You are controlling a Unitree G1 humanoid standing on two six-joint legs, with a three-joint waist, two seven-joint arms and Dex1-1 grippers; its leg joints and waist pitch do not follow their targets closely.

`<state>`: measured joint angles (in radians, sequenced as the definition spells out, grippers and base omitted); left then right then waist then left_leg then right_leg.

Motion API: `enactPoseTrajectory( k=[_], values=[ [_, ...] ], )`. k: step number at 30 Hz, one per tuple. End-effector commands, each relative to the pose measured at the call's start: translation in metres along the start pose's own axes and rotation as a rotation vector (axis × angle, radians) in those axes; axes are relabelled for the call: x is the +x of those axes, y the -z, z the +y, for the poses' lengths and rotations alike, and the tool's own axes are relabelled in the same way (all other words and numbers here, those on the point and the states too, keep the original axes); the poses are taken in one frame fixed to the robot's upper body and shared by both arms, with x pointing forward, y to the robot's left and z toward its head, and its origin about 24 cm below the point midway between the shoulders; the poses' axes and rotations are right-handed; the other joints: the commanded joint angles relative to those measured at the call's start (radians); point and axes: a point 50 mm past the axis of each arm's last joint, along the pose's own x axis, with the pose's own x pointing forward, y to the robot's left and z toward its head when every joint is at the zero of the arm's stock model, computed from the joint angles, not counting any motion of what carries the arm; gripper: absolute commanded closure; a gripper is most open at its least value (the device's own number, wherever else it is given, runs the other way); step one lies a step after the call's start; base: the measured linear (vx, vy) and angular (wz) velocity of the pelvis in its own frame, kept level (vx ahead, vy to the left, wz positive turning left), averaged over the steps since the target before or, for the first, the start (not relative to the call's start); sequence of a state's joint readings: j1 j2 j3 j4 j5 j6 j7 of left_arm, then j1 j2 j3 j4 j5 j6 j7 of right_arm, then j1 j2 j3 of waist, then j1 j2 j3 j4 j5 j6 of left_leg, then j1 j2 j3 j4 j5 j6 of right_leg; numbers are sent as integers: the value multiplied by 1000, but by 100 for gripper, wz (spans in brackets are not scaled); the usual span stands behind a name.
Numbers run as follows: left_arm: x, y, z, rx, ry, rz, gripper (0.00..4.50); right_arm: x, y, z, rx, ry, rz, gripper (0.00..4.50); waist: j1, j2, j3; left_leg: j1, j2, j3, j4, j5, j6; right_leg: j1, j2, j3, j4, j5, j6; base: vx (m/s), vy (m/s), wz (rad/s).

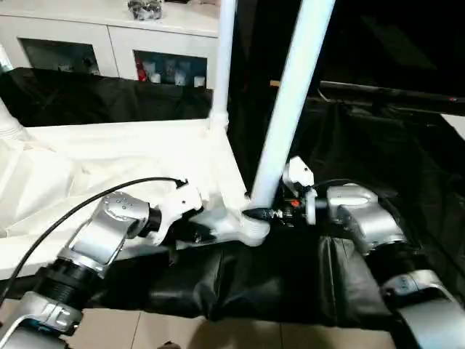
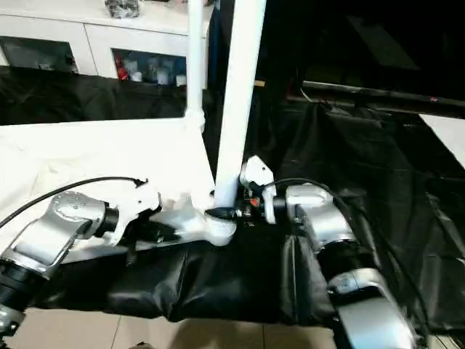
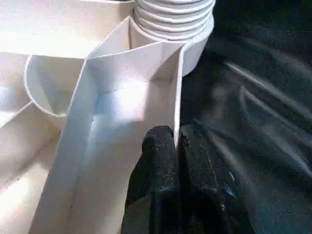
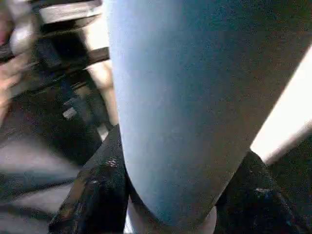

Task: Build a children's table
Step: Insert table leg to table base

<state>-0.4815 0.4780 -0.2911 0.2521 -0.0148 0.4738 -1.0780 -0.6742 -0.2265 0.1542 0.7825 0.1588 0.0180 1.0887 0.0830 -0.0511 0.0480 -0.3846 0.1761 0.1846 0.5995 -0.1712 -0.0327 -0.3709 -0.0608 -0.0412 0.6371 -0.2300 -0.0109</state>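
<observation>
A white children's tabletop [image 1: 131,156] lies upside down on a black-covered surface [image 1: 378,145], ribbed underside up, with the robot's two arms working at its near corner. The left claw [image 3: 176,141] is pinched shut on the thin side wall of the top, one finger inside the rim and one outside, just short of the round corner socket [image 1: 253,227]. In that socket, just beyond the left claw, stands a leg [image 1: 290,102], its threaded base showing in the left wrist view; the leg rises up and leans slightly. The right claw [image 1: 270,214] is closed around the bottom of this leg, just above the socket, its black fingers [image 4: 95,187] on either side of the tube. Farther behind both claws, a second leg [image 1: 224,58] stands upright at the next corner of the top. At the far left edge of the left eye view, well away from the left claw, something white that may be a third leg's base is visible, but this cannot be told for sure. As a judgement, the build looks about half done: one leg appears seated, the leg in the right claw seems partly fitted and may need more turning, and the remaining corners cannot be checked; afterwards the table would need to be turned upright.
</observation>
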Motion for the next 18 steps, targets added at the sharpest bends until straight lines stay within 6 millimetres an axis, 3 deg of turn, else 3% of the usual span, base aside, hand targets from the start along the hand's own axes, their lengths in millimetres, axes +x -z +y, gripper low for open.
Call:
enactPoseTrajectory(
  k=[1, 4, 6, 7, 9, 15, 18],
  values=[
    [-6, -39, 8, 46, -133, -133, 450, 4, 40, -2, 106, 203, 155, 261, -7, 16, -44, 30, 67, -35, -96, -365, -74, 9, -100, 47, -93, -323, -214, 0, 0, 0],
    [-3, -44, 7, 18, -169, -151, 450, 7, 40, -9, 130, 337, 153, 261, -22, 16, -47, 22, 64, -43, -100, -368, -86, 12, -98, 43, -94, -329, -191, 0, 0, 0],
    [3, -52, 4, -5, -218, -172, 450, 12, 40, -14, 207, 445, 133, 261, -28, 15, -51, 23, 63, -40, -97, -348, -80, 10, -94, 44, -90, -276, -201, 0, 0, 0],
    [6, -56, 3, -17, -259, -172, 450, 15, 40, -16, 234, 493, 132, 261, -27, 21, -51, 23, 64, -38, -95, -332, -72, 11, -96, 46, -91, -245, -207, 0, 0, 0],
    [13, -64, 2, -66, -359, -174, 450, 20, 39, -18, 255, 561, 136, 261, -29, 17, -51, 25, 65, -32, -91, -300, -61, 9, -92, 47, -89, -191, -220, 0, 0, 0],
    [29, -70, -6, -89, -405, -177, 450, 34, 35, -15, 281, 585, 121, 261, -20, 10, -60, 17, 58, -24, -79, -162, 5, 24, -87, 42, -77, 11, -236, 0, 0, 0],
    [29, -68, -5, -89, -415, -160, 450, 35, 34, -14, 276, 581, 122, 261, -18, 11, -57, 19, 60, -23, -81, -167, 19, 23, -88, 41, -80, -6, -241, 0, 0, 0]
  ],
)
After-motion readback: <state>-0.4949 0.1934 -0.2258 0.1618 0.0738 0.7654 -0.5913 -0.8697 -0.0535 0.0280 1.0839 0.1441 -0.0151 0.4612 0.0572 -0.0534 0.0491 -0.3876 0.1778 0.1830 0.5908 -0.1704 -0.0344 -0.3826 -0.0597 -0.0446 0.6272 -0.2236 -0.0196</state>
